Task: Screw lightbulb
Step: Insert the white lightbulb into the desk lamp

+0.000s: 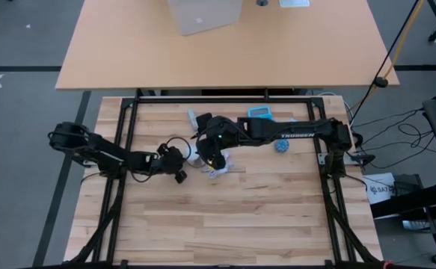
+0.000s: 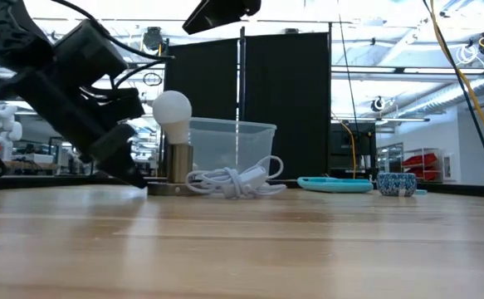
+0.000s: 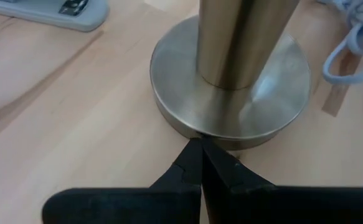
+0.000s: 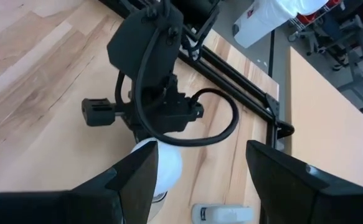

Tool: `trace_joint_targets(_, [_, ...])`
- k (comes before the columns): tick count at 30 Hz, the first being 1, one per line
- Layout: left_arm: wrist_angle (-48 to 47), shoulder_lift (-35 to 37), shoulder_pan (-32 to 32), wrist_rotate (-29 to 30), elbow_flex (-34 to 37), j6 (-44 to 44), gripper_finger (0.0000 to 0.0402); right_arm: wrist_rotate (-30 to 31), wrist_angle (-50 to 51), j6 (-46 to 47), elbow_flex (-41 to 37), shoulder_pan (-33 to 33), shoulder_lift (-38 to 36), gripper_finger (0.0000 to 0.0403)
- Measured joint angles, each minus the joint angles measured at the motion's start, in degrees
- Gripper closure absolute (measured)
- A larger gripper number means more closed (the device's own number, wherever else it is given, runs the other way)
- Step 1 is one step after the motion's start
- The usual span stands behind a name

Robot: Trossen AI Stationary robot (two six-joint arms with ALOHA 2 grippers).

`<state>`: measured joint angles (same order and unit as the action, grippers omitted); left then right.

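The white lightbulb (image 2: 172, 109) sits upright on a brass post (image 2: 180, 162). The post rises from a round metal base (image 3: 231, 87) that rests flat on the wooden table. My left gripper (image 3: 197, 147) is shut and low at the table, its tips at the base's rim on the table's left side. My right gripper (image 4: 197, 180) hangs open well above the bulb (image 4: 164, 163), which shows below, near one finger, and touches nothing. A white coiled cable (image 2: 233, 181) lies beside the base. My left gripper's shut fingertips (image 3: 193, 155) meet the outer rim of the metal base (image 3: 201, 133) at table height. They come slanting down from the table's left side. The base stands flat on the table with its post upright. Whether they push it does not show.
A clear plastic box (image 2: 235, 139) stands behind the lamp. A teal plate (image 2: 334, 183) and a small blue bowl (image 2: 397, 183) lie toward the right. A pale grey device (image 3: 50, 11) lies near the base. The wood toward the near edge (image 1: 225, 224) is bare.
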<state>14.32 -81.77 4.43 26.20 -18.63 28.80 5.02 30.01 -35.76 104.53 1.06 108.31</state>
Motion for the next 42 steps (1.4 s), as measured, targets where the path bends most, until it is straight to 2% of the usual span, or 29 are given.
trace_joint_targets(9, [8.8, -5.1, -1.8, -2.2, -0.1, -2.2, 0.0401, 0.0, 6.2, 3.7, 0.0, 0.0, -1.4, 0.0165])
trace_joint_targets(19, [8.5, -4.1, -1.8, -2.5, -0.1, -2.4, 0.0401, 0.1, 9.6, 4.0, 0.0, -0.4, -1.3, 0.0165])
trace_joint_targets(33, [-3.9, 6.5, 0.0, -0.7, -0.1, -0.9, 0.0401, 5.8, 9.2, 0.8, 0.0, -1.9, 2.6, 0.0159])
trace_joint_targets(42, [-13.6, 16.4, 1.8, 2.0, -0.1, 1.0, 0.0401, 5.5, 7.7, 0.8, 0.0, -1.9, 5.1, 0.016])
